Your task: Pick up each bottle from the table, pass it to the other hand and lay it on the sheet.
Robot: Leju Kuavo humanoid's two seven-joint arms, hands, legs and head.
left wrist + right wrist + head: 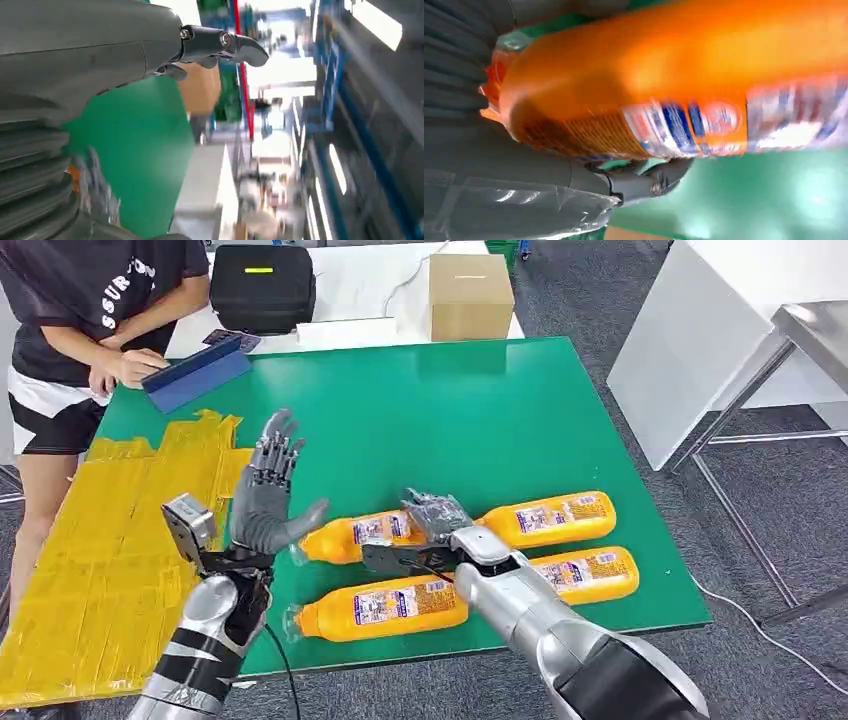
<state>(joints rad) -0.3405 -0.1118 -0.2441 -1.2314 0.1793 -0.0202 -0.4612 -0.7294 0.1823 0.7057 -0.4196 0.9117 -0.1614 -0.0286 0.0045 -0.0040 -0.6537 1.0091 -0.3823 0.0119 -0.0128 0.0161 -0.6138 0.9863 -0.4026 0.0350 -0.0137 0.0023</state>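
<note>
Four orange bottles lie on the green table point(450, 410). My right hand point(436, 517) wraps around the base end of the upper-left bottle point(355, 535); up close that bottle point(674, 75) lies against my palm with the fingers point(644, 180) curled under it. The other bottles lie at upper right point(550, 518), lower left point(385, 607) and lower right point(590, 573). My left hand point(270, 490) is raised left of the held bottle, fingers spread and empty; the left hand point(100, 60) is seen against the green table point(140, 150). The yellow sheet point(100, 540) covers the table's left part.
A person stands at the far left corner, hands on a blue folder point(195, 372). A black case point(262, 285) and a cardboard box point(470, 295) sit on the white table behind. Another white table point(720, 330) stands to the right.
</note>
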